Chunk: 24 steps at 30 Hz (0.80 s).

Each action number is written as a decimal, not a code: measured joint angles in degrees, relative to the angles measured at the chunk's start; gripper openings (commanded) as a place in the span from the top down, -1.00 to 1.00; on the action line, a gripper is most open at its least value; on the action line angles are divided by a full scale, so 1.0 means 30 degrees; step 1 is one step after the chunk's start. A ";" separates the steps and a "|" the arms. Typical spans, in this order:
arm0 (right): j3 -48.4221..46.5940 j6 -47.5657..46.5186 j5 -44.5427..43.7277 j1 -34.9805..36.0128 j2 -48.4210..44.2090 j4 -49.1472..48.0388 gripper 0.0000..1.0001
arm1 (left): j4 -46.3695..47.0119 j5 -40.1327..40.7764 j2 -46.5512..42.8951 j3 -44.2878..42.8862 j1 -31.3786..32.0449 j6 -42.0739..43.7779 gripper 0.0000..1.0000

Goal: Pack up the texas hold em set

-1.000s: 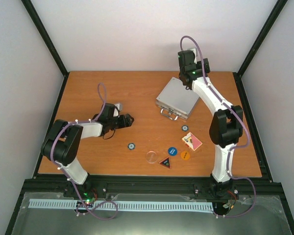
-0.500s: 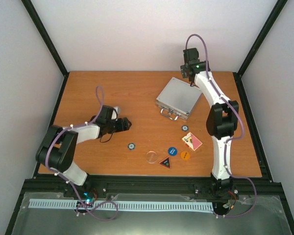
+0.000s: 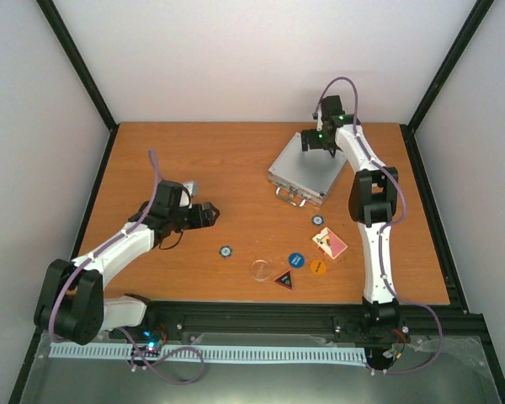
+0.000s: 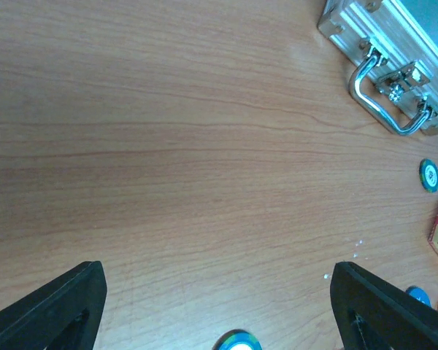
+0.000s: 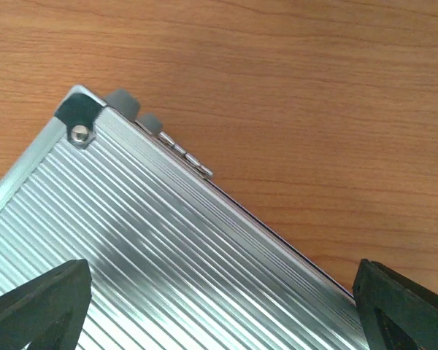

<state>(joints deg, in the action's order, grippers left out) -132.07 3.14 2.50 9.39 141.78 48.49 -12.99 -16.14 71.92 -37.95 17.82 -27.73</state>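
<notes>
The silver aluminium case (image 3: 303, 172) lies shut at the back right, its handle (image 4: 389, 98) facing the front. My right gripper (image 3: 313, 140) hovers open over the case's far corner, above the ribbed lid (image 5: 168, 255) and the hinge (image 5: 186, 157); nothing is between its fingers (image 5: 47, 302). My left gripper (image 3: 209, 215) stands open low over bare wood at mid-left. A teal chip (image 3: 225, 251) lies just ahead of it, at the lower edge (image 4: 237, 341) of the left wrist view. Loose to the right lie another chip (image 3: 318, 220), the red-backed card deck (image 3: 330, 243), and blue (image 3: 296, 260), orange (image 3: 318, 266) and triangular (image 3: 284, 279) buttons.
A clear round disc (image 3: 260, 269) lies beside the triangular button. Black frame posts and white walls close the table (image 3: 194, 160) in on three sides. The right arm's forearm (image 3: 366, 168) reaches along the case's right side.
The right gripper has swung from behind the case to above its far corner. The left arm has drawn back a little, its elbow dropping toward the front left, the gripper shifting slightly left.
</notes>
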 measured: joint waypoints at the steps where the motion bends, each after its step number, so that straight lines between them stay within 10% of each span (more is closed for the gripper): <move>1: 0.0007 -0.0022 0.0452 0.0000 0.0000 0.0022 -1.00 | -0.0146 0.0000 0.0000 0.0000 0.0000 0.0044 -0.74; 24: 1.3333 0.0940 0.3381 0.2892 -0.7147 -0.5260 -0.93 | 0.1435 -0.0357 0.1268 0.0641 -0.0015 -0.0240 -0.73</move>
<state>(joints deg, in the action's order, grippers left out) -92.07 5.96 12.64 18.06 120.33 32.71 -8.69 -17.21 75.72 -36.03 17.78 -28.45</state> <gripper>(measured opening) 0.968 0.866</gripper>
